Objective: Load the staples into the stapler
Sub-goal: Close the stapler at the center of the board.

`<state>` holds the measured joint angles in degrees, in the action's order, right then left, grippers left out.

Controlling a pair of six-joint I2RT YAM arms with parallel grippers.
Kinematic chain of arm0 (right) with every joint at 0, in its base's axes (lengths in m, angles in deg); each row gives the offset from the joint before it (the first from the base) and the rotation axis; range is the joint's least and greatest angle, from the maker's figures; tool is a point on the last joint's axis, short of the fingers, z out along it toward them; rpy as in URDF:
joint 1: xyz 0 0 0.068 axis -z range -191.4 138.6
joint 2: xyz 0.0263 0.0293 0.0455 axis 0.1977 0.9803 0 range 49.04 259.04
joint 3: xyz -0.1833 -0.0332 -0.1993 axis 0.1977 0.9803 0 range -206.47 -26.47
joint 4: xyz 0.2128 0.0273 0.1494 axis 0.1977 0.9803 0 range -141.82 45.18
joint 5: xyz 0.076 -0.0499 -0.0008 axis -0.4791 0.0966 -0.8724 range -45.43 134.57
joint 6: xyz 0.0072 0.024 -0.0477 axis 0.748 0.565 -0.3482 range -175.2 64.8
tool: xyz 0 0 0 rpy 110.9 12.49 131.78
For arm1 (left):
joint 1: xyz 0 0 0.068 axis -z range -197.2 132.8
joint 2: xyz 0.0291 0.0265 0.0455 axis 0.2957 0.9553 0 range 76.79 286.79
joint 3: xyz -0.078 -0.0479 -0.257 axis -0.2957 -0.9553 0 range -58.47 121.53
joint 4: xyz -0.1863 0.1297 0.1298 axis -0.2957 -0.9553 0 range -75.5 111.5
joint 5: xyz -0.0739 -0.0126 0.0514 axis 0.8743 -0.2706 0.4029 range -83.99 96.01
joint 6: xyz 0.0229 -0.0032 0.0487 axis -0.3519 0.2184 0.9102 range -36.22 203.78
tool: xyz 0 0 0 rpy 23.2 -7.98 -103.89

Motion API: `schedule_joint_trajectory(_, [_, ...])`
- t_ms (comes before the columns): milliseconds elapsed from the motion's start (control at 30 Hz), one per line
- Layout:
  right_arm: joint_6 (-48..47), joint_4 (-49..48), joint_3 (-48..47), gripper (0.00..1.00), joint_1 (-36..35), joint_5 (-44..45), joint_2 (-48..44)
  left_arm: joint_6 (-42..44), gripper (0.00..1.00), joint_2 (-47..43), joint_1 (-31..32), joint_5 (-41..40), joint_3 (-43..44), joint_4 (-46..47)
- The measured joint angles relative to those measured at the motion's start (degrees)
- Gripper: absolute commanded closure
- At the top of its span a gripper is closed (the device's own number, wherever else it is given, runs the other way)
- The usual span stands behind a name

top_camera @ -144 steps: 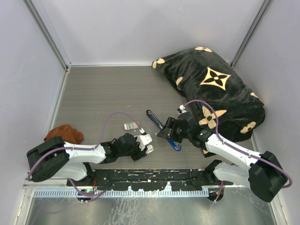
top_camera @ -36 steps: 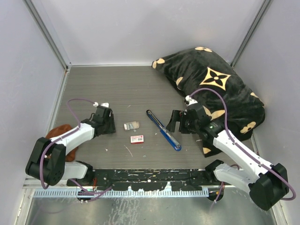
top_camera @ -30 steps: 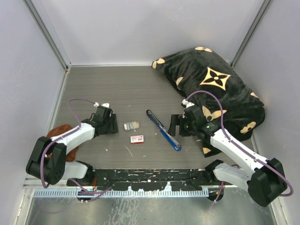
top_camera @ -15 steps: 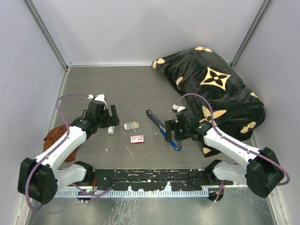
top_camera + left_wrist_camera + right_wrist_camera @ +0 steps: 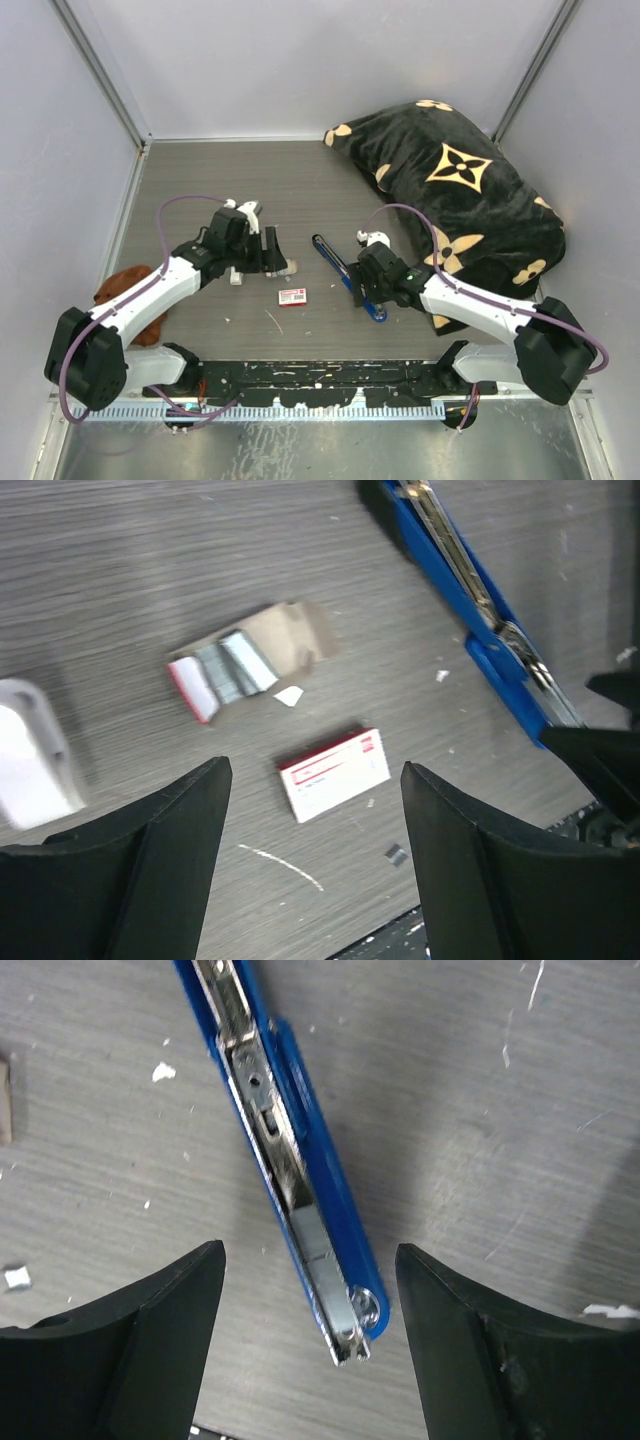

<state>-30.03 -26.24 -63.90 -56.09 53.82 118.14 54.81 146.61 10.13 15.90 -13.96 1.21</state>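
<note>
Lying opened out on the counter (image 5: 200,190), the stapler (image 5: 305,1130) shows its silver channel. The right end effector (image 5: 308,1255) hangs over one end, jaws apart, gripping nothing. At its 9 o'clock the staples (image 5: 235,670) sit in torn cardboard (image 5: 300,630), near the left end effector (image 5: 312,780), which is also open and empty.

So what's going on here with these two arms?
They're working on loading a stapler. The left gripper hovers open above the staples, which lie on a torn bit of cardboard beside a red-and-white box. The right gripper hangs open over the near end of the blue stapler, whose metal channel faces up. Neither holds anything.
</note>
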Motion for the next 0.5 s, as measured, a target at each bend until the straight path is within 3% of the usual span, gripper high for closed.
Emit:
schedule_joint_trajectory(167, [-2.3, -4.4, -1.9, 0.27, 0.0, 2.5, 5.2, -1.4, 0.29, 1.0, 3.2, 1.6, 0.9, 2.0])
schedule_joint_trajectory(500, [-8.3, -16.2, -7.8, 0.37, 0.0, 2.9, 19.2, -6.6, 0.29, 1.5, 3.3, 2.9, 1.0, 4.2])
